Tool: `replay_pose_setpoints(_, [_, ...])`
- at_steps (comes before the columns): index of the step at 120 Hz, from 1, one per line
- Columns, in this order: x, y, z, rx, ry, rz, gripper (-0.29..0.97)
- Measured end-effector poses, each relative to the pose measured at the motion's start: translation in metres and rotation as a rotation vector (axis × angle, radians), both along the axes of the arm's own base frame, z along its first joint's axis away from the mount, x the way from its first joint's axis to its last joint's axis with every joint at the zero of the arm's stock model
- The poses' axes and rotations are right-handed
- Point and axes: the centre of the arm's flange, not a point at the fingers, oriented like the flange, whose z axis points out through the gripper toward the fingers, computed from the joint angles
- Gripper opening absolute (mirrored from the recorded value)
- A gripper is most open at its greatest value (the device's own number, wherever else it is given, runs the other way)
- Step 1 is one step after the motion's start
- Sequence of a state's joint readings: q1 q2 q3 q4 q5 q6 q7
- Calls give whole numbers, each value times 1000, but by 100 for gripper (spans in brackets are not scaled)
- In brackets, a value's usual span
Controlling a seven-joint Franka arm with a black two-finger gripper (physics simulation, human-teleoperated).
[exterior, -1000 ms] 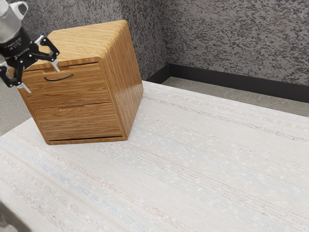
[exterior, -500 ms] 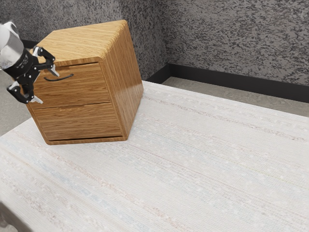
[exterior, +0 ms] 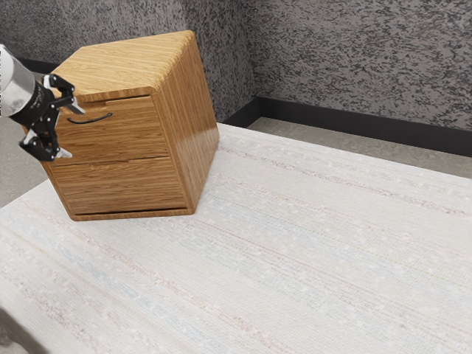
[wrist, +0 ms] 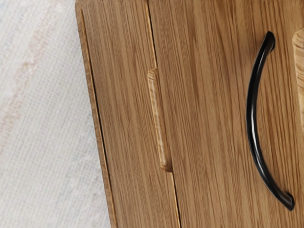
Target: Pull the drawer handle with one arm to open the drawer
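A wooden cabinet (exterior: pixel 133 63) stands at the table's far left in the exterior view. Its upper drawer (exterior: pixel 122 133) carries a thin black curved handle (exterior: pixel 90 118) and sits level with the lower drawer (exterior: pixel 122 184). My gripper (exterior: pixel 74 133) hovers open in front of the upper drawer's left part. One fingertip is just beside the handle's left end and the other lower down, with nothing between them. In the wrist view the handle (wrist: pixel 254 123) curves across the drawer front, apart from a small wooden notch (wrist: pixel 158 118) at the seam between the drawers.
The pale woven table (exterior: pixel 295 243) stretches to the exterior view's right of the cabinet. A dark speckled wall (exterior: pixel 354 51) with a black skirting runs behind. The table (wrist: pixel 42 118) lies beside the cabinet's base in the wrist view.
My hand has dropped lower and shifted toward the exterior view's left, turning to face the drawer front. The fingers stay open. The cabinet and its drawers have not moved.
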State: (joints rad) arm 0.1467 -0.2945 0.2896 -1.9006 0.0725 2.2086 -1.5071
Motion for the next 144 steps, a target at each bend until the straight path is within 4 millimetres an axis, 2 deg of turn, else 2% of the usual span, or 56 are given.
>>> replay_pose_setpoints(22, [9,5,-10,-14,-15,45,68])
replay_pose_setpoints(42, [7,17,-18,-30,-27,90,68])
replay_pose_setpoints(74, [23,25,-27,-32,-37,126,68])
replay_pose_setpoints(88, [23,34,-28,-34,-43,150,68])
replay_pose_setpoints(106, [33,38,-27,-29,-47,161,68])
replay_pose_setpoints(144, [49,43,-40,-31,-28,179,68])
